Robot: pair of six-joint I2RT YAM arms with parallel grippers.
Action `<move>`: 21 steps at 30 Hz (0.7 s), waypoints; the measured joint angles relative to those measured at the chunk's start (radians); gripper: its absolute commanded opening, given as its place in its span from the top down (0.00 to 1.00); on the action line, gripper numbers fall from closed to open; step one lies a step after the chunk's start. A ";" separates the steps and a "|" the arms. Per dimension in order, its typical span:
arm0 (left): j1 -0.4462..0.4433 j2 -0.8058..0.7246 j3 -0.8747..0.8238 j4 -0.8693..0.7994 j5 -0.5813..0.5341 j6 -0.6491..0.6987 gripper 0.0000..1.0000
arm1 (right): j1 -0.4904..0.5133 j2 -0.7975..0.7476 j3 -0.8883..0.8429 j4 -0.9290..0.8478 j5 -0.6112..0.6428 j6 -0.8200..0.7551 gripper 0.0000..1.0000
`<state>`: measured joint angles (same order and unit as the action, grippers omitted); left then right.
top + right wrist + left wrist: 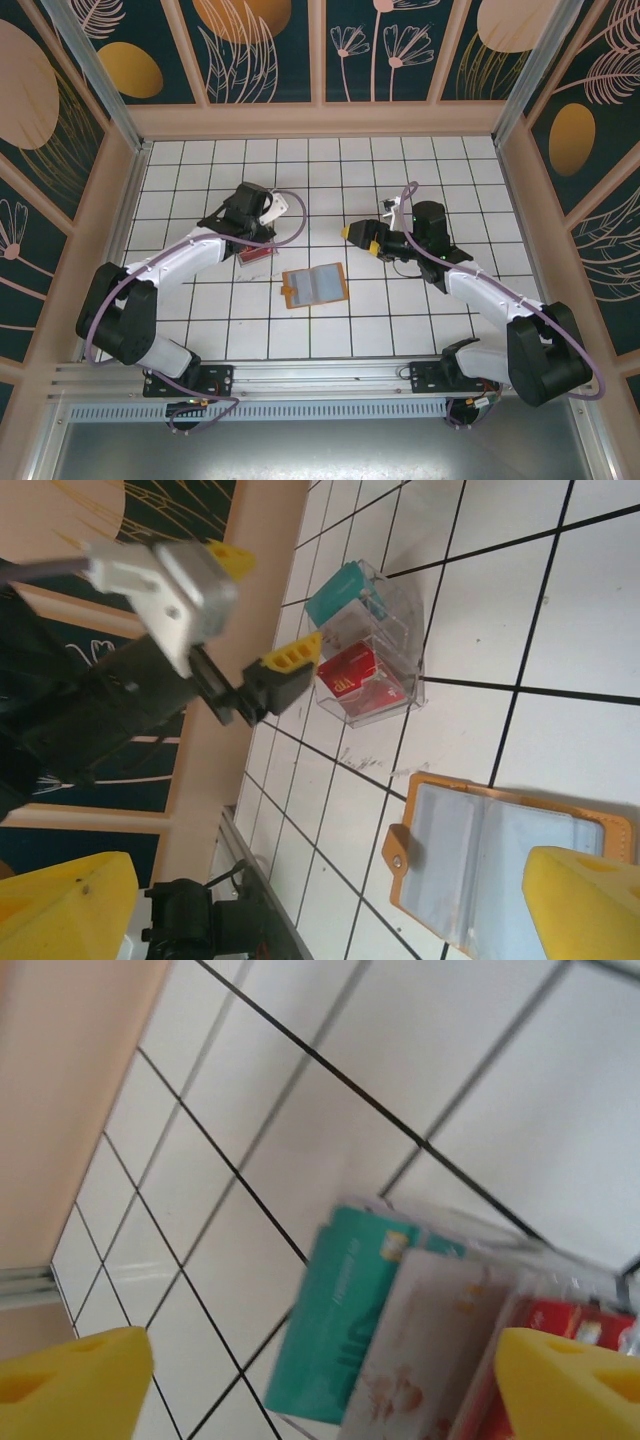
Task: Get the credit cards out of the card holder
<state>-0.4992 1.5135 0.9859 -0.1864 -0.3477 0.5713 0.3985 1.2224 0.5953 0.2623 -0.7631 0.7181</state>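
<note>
Card holder (315,286) is laid open; cards (362,675) are stacked in clear box (408,620) at its 10 o'clock. Left gripper (260,605) and right gripper (360,236) are spread open, empty.

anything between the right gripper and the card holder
Nothing visible. The open card holder lies on bare tiles just ahead of the open right gripper. The clear box sits off to the side, below the left gripper.

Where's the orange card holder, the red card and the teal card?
card holder (315,286): top view, middle of its open inside.
red card (358,684): right wrist view, middle of its red face.
teal card (336,1322): left wrist view, middle of its face.
</note>
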 measured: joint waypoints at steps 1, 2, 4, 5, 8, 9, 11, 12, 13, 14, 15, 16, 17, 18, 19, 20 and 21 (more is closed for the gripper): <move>0.000 -0.001 0.024 0.000 0.002 -0.028 0.08 | 0.001 0.001 0.000 -0.010 0.008 -0.008 0.02; 0.000 -0.002 0.048 -0.002 0.002 -0.059 0.08 | 0.003 0.004 0.000 -0.026 0.021 -0.018 0.04; 0.000 -0.002 0.093 -0.011 0.000 -0.121 0.10 | 0.011 0.011 0.000 -0.058 0.050 -0.040 0.07; 0.000 -0.002 0.120 -0.022 -0.003 -0.163 0.11 | 0.019 0.015 0.000 -0.074 0.067 -0.053 0.11; 0.000 -0.002 0.197 -0.084 -0.009 -0.300 0.18 | 0.058 0.042 0.008 -0.126 0.123 -0.089 0.25; 0.000 -0.002 0.219 -0.107 -0.008 -0.348 0.21 | 0.072 0.055 0.012 -0.142 0.141 -0.101 0.28; 0.000 -0.004 0.256 -0.153 0.006 -0.452 0.27 | 0.105 0.084 0.016 -0.167 0.180 -0.117 0.35; 0.000 -0.009 0.264 -0.172 0.019 -0.504 0.29 | 0.118 0.095 0.016 -0.176 0.198 -0.127 0.38; 0.000 -0.018 0.264 -0.190 0.038 -0.554 0.32 | 0.132 0.108 0.016 -0.187 0.216 -0.132 0.41; 0.000 -0.029 0.259 -0.210 0.062 -0.605 0.34 | 0.145 0.121 0.016 -0.196 0.234 -0.137 0.45; 0.000 -0.042 0.249 -0.217 0.085 -0.649 0.35 | 0.154 0.134 0.016 -0.201 0.248 -0.142 0.49; 0.000 -0.064 0.225 -0.219 0.116 -0.700 0.36 | 0.164 0.148 0.016 -0.206 0.261 -0.144 0.52; 0.000 -0.090 0.195 -0.217 0.147 -0.746 0.39 | 0.174 0.163 0.016 -0.211 0.274 -0.145 0.55; 0.000 -0.119 0.161 -0.217 0.177 -0.792 0.41 | 0.180 0.174 0.016 -0.214 0.283 -0.150 0.61; 0.000 -0.148 0.123 -0.216 0.208 -0.839 0.45 | 0.188 0.190 0.016 -0.217 0.296 -0.154 0.66; 0.000 -0.178 0.082 -0.211 0.242 -0.888 0.48 | 0.196 0.206 0.016 -0.219 0.307 -0.159 0.68; 0.000 -0.200 0.049 -0.203 0.267 -0.928 0.48 | 0.202 0.220 0.017 -0.222 0.317 -0.164 0.68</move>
<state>-0.4992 1.3140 1.0348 -0.3897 -0.0803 -0.3565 0.6006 1.4422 0.6125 0.0402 -0.4458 0.5545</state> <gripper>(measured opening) 0.543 0.340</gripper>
